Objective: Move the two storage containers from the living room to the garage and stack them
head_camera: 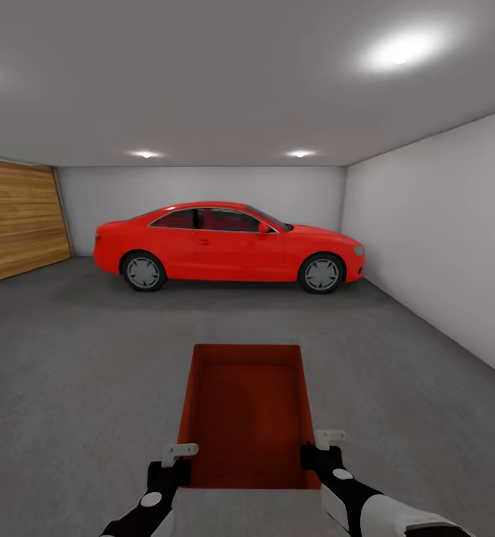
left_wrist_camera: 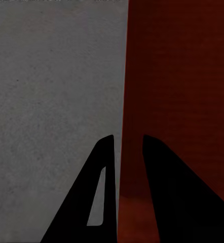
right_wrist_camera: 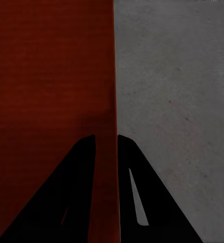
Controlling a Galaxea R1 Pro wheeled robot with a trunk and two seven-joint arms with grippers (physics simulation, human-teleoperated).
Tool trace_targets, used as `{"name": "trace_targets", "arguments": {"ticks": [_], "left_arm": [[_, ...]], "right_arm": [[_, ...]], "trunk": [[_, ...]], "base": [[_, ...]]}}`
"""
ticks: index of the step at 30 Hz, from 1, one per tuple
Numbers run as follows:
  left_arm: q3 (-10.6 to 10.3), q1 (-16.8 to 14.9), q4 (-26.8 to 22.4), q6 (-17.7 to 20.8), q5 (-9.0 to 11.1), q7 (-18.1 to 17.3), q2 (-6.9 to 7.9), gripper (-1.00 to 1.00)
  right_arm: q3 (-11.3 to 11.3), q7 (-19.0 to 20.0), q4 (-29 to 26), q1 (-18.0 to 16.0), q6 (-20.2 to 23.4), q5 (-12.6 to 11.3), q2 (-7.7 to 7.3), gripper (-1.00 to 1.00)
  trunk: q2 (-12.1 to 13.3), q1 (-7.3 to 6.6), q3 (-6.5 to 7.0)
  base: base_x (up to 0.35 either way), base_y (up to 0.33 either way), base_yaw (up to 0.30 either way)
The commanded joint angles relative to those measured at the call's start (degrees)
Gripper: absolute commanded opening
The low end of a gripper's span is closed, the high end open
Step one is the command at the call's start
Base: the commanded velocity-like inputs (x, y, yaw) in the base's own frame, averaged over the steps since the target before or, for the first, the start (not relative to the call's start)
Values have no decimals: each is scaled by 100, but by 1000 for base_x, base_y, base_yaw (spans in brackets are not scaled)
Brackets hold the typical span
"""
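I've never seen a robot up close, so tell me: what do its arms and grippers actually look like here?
In the head view, each arm is white shell over black joints, with a round white disc on the black wrist. The left gripper and right gripper are black blocks topped by small pale grey plates with holes. Seen from the wrist cameras, the fingers are flat black tapering wedges, some with a slot cut through. No loose cables show.
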Motion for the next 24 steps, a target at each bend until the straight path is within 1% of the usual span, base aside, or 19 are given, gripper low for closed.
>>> {"name": "trace_targets", "arguments": {"ticks": [1,24], "left_arm": [[54,-3,0,-14,11,49,5,-100],[62,-3,0,-10,19,49,9,-100]], "right_arm": [[-401,-86,-4,-9,-33,-107,-58,-100],[-401,-90,-4,-9,-34,-111,-58,-100]], "trunk": [[-7,5,-9],[-7,5,-9]], "base": [[321,0,0],[321,0,0]]}}
